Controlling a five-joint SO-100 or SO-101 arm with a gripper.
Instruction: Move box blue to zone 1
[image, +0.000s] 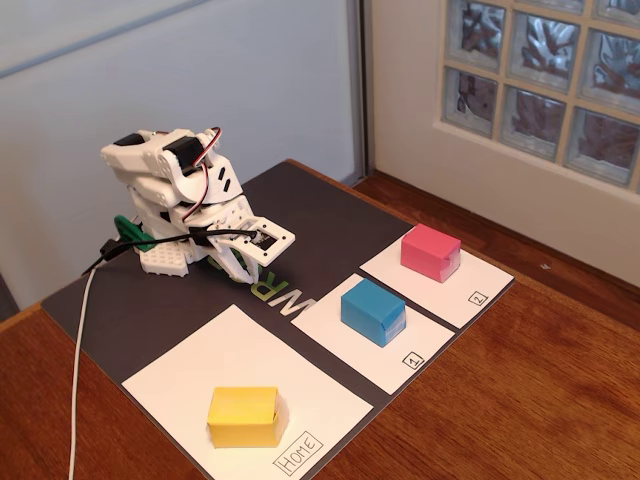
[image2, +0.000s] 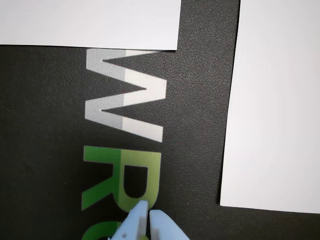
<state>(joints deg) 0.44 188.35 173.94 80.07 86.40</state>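
The blue box (image: 373, 311) sits on zone 1 (image: 345, 340), the white sheet with a small "1" in its near right corner, in the fixed view. It sits on the far part of the sheet, flat and upright. So the box looks to be in the right place already. I think the job is done, or close to done, and the arm is folded up in rest.

To the right and farther off, a pink box (image: 431, 252) sits on the sheet marked "2" (image: 470, 285). To the left and nearer, a yellow box (image: 243, 416) sits on the big sheet marked "Home" (image: 200, 370). All three sheets lie on a dark mat (image: 130, 300) with white and green letters on it. The mat lies on a brown wood table (image: 520, 400).

The gripper (image: 248, 268) is far to the left of the blue box, well apart from it, folded low over the mat. In the wrist view its two pale blue tips (image2: 145, 220) are pressed together with nothing between them. They hang over the green letters.

If the box should sit more in the middle of zone 1, the arm would need to unfold, reach right, open wide, and come down over the box. If not, there is nothing left to do but stay put. A white cable (image: 78, 380) runs down the near left side.
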